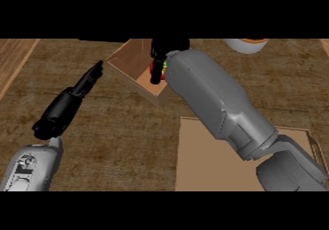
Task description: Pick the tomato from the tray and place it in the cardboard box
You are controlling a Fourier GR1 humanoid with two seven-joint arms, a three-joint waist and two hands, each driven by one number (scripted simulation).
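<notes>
Fingers (156,67) of right hand (168,47) curl round red tomato (156,68) | over cardboard box (131,67) at 12 o'clock | risk: lands on rim (might roll out) | left hand (77,92) straight, 9 o'clock

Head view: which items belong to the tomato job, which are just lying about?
Job:
- red round tomato, held in the right robot hand
- open brown cardboard box

Lying about:
- flat brown wooden tray
- white and orange round container at the top edge
- left robot hand, open, resting at left
</notes>
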